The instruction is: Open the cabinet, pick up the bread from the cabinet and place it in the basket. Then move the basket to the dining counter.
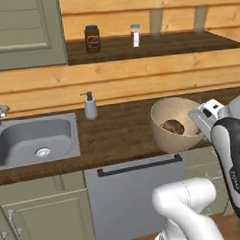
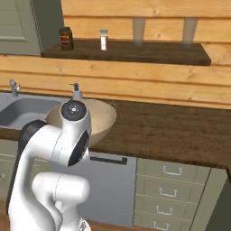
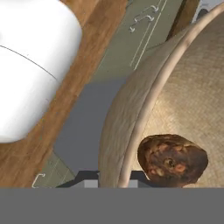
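Tan basket with bread inside is gripped at its rim by the gripper; it should be kept level while carried.

The basket looks matt beige, smooth outside, with a faintly woven, paler inside. The bread has a rough, mottled dark-brown crust. The worktop is dark wood plank with visible grain, the wall behind it pale varnished timber. The sink is smooth matt grey. The cabinet fronts are panelled, painted grey-green.
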